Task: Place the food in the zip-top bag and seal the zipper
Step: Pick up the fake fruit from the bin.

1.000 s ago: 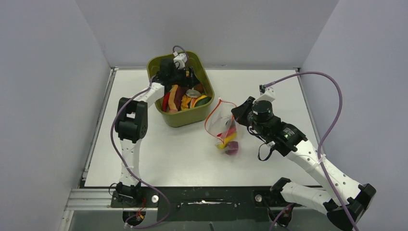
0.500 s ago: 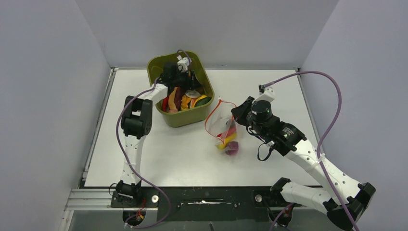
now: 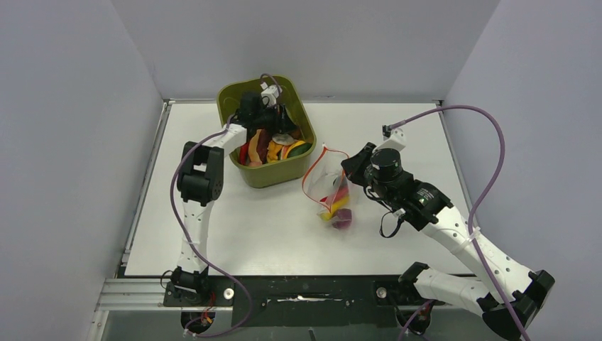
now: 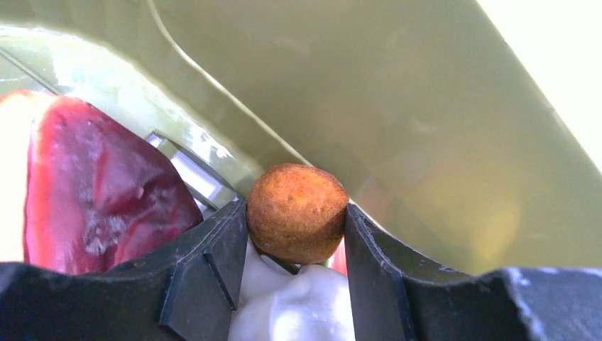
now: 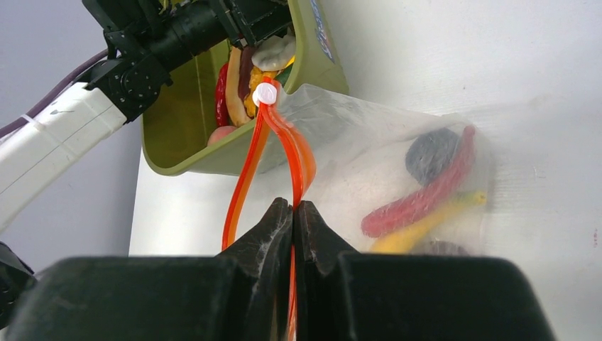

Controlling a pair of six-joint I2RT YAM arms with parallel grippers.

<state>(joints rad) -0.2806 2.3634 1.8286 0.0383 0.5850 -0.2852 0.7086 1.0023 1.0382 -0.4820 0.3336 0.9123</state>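
The clear zip-top bag (image 3: 328,186) lies right of the olive-green bin (image 3: 270,175), its mouth held open. It holds a red pepper (image 5: 417,201), a yellow banana (image 5: 426,224) and a dark round piece (image 5: 431,153). My right gripper (image 5: 293,207) is shut on the red-orange zipper (image 5: 245,179) at the bag's mouth edge; it also shows in the top view (image 3: 353,168). My left gripper (image 4: 296,220) is down inside the bin, shut on a small orange-brown ball (image 4: 297,212), with a dark red piece (image 4: 106,192) on its left. In the top view the left gripper (image 3: 273,121) is over the bin's food (image 3: 273,148).
The bin stands at the table's back, left of centre. Grey walls enclose the white table (image 3: 241,220) on three sides. The right arm's purple cable (image 3: 490,142) loops over the right side. A white slider tab (image 5: 265,93) sits on the zipper's far end.
The left arm moved slightly down inside the bin over the last second and is still moving. The right arm and bag have not moved.
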